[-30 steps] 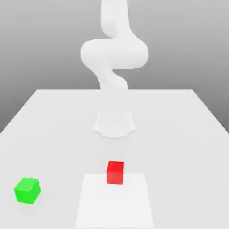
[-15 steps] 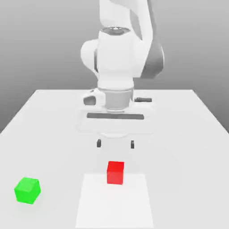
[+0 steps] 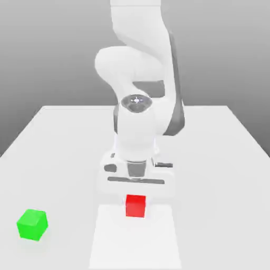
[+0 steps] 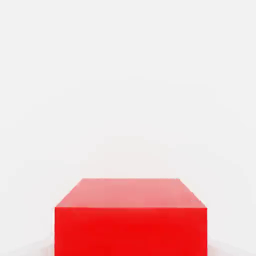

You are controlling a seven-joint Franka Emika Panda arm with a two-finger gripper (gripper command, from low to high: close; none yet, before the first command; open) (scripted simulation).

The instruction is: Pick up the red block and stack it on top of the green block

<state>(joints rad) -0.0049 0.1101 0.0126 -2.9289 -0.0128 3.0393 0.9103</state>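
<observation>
Red and matte, the red block (image 3: 135, 206) sits on the white bench (image 3: 221, 158) low in the middle of the exterior view, on a slightly paler square patch; in the hand view it looms close (image 4: 131, 220). It looks like a small rigid cube, probably light, with smooth flat faces that could slip a little, so the sensible hold is on two opposite side faces, square on and around mid-height. The green block (image 3: 32, 224) lies well apart, at the lower left of the exterior view. The claw (image 3: 136, 194) is down right at the red block with its jaws drawn in; the hand's body hides the tips, so I would guess, not swear, that they are pinching the cube. A second ago the arm was folded up at the back; half a second ago the hand hung above with its jaws wide. Neither block has shifted since.
</observation>
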